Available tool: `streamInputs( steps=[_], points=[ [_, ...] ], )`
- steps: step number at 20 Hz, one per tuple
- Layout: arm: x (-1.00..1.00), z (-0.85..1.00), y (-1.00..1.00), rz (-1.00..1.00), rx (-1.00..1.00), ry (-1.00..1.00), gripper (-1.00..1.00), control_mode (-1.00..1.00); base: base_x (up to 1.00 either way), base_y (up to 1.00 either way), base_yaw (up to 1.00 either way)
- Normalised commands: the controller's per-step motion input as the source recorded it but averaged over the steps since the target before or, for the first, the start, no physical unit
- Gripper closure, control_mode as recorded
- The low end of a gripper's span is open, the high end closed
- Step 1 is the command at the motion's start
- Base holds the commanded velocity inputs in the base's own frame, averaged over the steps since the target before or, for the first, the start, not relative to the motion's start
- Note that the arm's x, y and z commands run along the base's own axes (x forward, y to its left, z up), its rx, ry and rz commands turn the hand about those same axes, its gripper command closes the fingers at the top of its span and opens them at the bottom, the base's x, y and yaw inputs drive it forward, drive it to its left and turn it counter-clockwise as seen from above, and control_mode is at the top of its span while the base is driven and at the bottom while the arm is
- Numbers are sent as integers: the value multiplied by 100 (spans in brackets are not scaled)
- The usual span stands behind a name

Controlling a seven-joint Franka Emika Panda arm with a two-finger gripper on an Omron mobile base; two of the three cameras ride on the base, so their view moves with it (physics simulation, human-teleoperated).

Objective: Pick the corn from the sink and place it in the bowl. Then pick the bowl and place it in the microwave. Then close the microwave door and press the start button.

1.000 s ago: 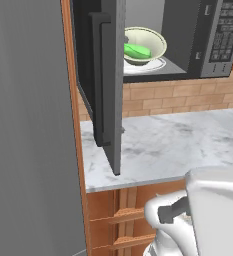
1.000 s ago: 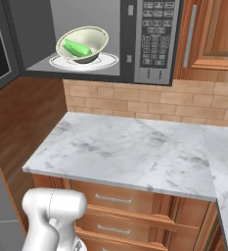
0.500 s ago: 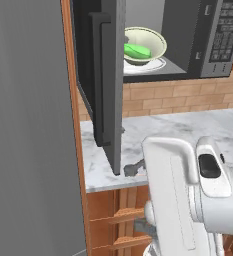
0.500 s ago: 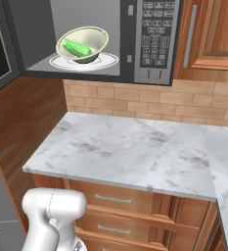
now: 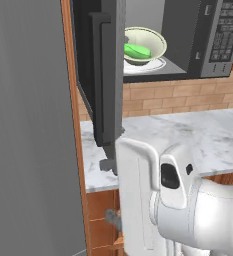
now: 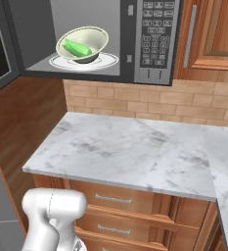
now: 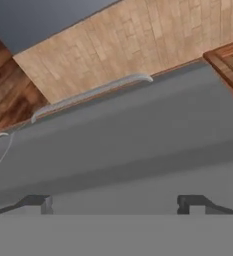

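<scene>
Two steps look done: corn (image 6: 77,47) sits in the bowl (image 6: 86,41), bowl's on the turntable inside the microwave (image 6: 154,41), so next is shutting the microwave door (image 5: 105,75), which hangs wide open. Gripper (image 7: 115,204) has its tips spread w/ nothing between them; I'd get behind the door's outer face near the free edge and push in one smooth arc, not hook the handle. Left base view shows door edge + arm under it; right base view shows keypad clearly; hand view shows a grey surface w/ handle and wood cabinet.
</scene>
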Motion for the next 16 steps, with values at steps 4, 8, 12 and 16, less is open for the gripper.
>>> streamInputs(
  steps=[4,8,12,16],
  points=[
    [10,0,23,-24,-1,-16,-100,-100,0,0,0],
    [28,0,0,-30,0,-7,-100,-100,0,0,0],
    [5,0,0,-28,0,-3,-100,-100,0,0,0],
    [17,2,0,-25,0,0,-100,-100,0,0,0]
  ],
)
